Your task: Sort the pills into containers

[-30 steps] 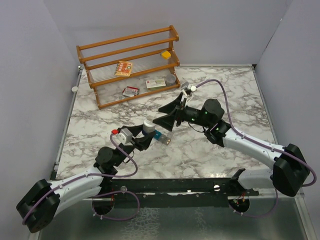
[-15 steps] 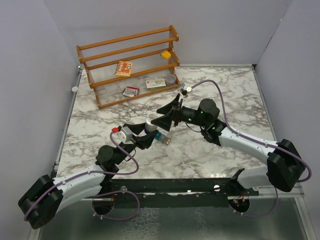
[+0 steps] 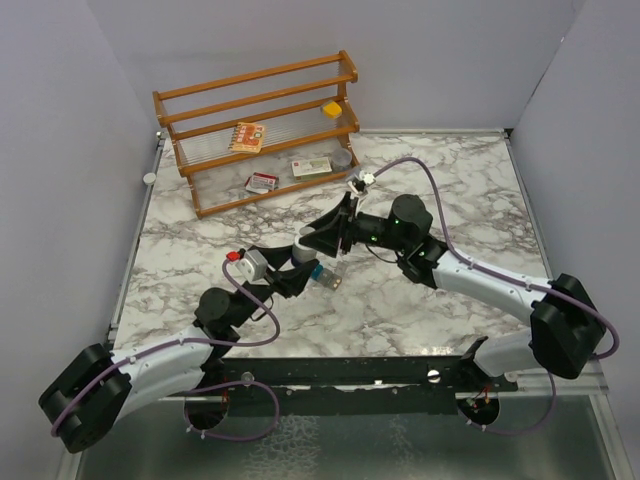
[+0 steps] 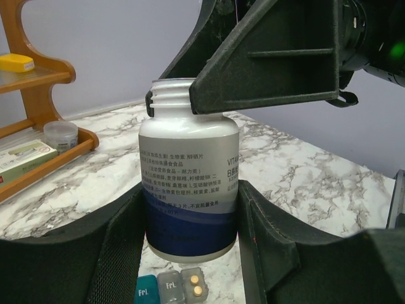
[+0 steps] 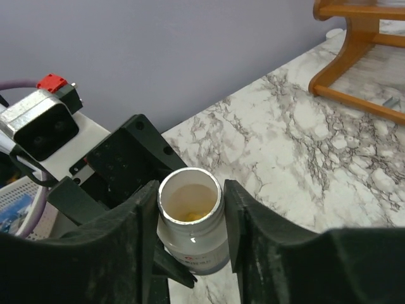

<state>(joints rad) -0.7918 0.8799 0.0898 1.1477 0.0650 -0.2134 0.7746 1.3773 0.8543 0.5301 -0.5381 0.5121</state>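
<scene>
Over the last second the right gripper [image 5: 190, 193] has swung in from the right and drawn its jaws in from wide apart. They now flank the open mouth of the bottle [image 4: 188, 158], though we cannot tell whether they press on the neck or stand just off it. The left gripper [image 4: 190, 202] is clenched on the bottle's lower body and holds it upright, close by the containers [image 4: 169, 290], which lie on the surface [image 3: 450, 190]. We judge that a second hold is being taken on the bottle, probably so it can be tipped or passed across and more pills sent into the strip. By our count there is one bottle, uncapped, and one strip of containers. Three of its compartments show, one teal and two grey. Two yellow pills [image 4: 193, 277] sit in the open grey one, and more lie inside the bottle, too heaped to count. One wooden rack [image 3: 255, 95] stands at the back.
</scene>
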